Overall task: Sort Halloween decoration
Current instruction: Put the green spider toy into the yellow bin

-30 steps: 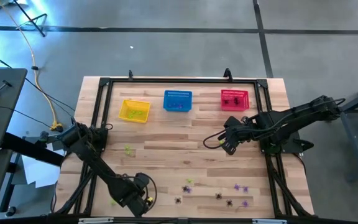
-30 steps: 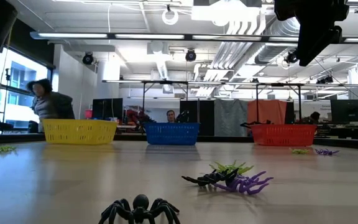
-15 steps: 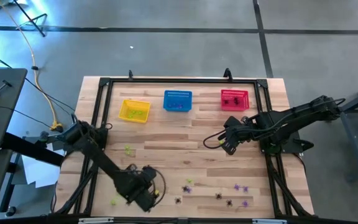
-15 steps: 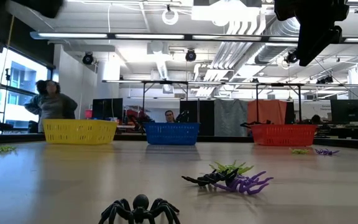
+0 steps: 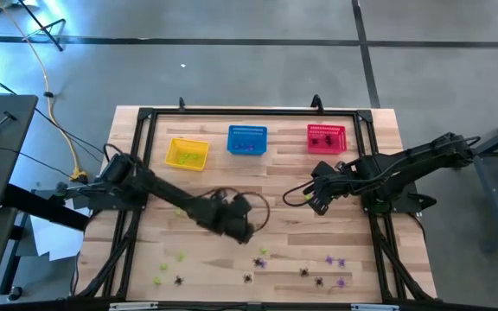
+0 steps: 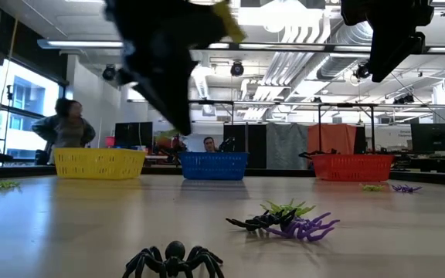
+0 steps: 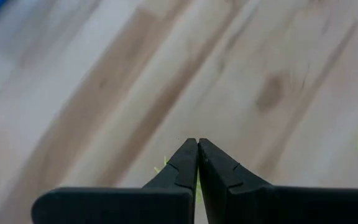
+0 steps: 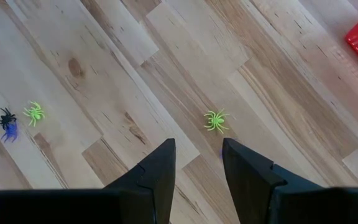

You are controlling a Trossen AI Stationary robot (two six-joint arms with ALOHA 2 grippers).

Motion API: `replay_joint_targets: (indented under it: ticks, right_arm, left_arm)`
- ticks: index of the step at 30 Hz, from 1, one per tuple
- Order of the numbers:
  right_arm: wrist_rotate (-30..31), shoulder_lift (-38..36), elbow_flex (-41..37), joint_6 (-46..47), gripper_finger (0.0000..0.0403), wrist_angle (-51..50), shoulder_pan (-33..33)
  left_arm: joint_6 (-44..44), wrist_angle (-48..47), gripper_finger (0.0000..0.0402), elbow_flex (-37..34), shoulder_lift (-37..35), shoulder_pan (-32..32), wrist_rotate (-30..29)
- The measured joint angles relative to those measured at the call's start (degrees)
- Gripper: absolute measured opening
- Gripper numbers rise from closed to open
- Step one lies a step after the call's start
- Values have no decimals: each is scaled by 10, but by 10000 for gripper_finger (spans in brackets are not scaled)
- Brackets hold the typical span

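left pincer has swung mid-table, pinching a yellow-green spider.

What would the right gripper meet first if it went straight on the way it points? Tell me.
Judging by its wrist view, the open right gripper points down at the wooden table, where a yellow-green spider lies just ahead. It would probably meet that spider or the bare wood beside it first; depth is unclear.
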Motion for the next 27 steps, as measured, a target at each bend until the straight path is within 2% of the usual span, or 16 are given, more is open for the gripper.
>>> replay_joint_targets:
  ticks: [7, 12, 19, 27]
  right_arm:
    - [0, 0, 0, 0, 130, 0, 0]
    - [0, 0, 0, 0, 130, 0, 0]
    - [0, 0, 0, 0, 130, 0, 0]
    - [0, 0, 0, 0, 130, 0, 0]
  left_arm:
    - [103, 80, 0, 0, 0, 57, 0]
    - [141, 87, 0, 0, 0, 92, -6]
    - [157, 22, 0, 0, 0, 148, -55]
    - [172, -99, 0, -1, -4, 225, -60]
